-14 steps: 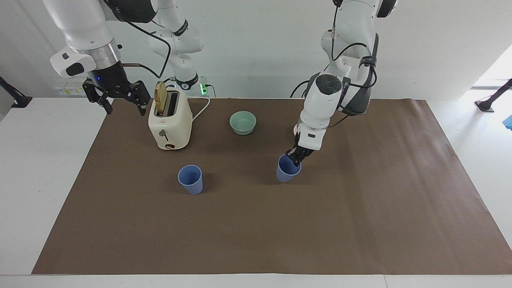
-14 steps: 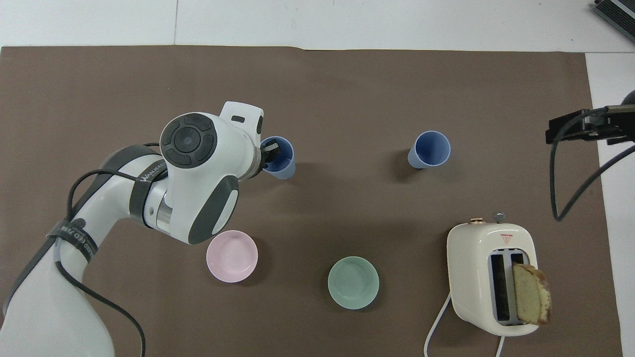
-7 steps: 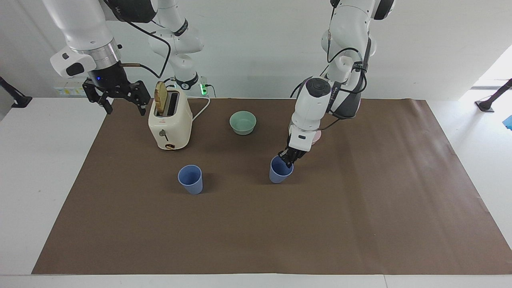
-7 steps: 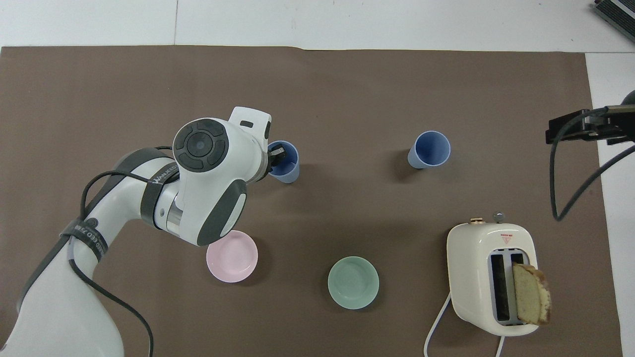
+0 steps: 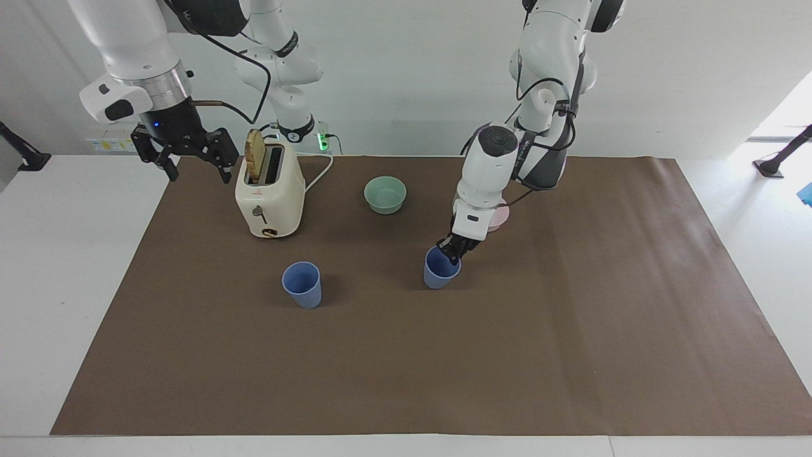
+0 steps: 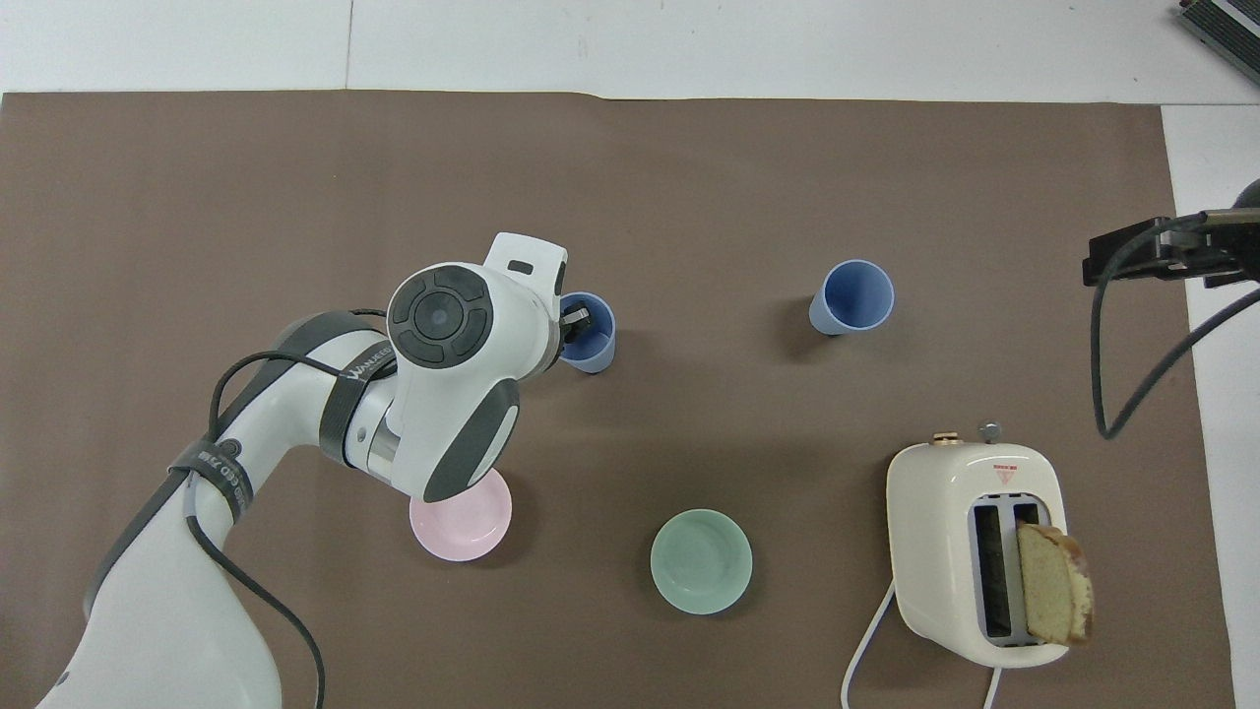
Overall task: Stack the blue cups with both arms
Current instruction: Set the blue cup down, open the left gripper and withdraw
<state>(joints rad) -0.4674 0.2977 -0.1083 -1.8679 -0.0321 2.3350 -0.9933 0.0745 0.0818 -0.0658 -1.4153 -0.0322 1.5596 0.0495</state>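
Note:
My left gripper is shut on the rim of one blue cup and holds it upright low over the middle of the brown mat. It also shows in the overhead view, with the cup partly under the wrist. The other blue cup stands upright on the mat toward the right arm's end, also seen from overhead. My right gripper is open and empty, raised beside the toaster at the mat's edge, and waits.
A cream toaster with a bread slice in one slot stands near the robots. A mint-green bowl sits mid-table near the robots. A pink bowl lies partly under my left arm.
My left gripper has carried its blue cup sideways toward the other blue cup. The right arm and the other things have not moved.

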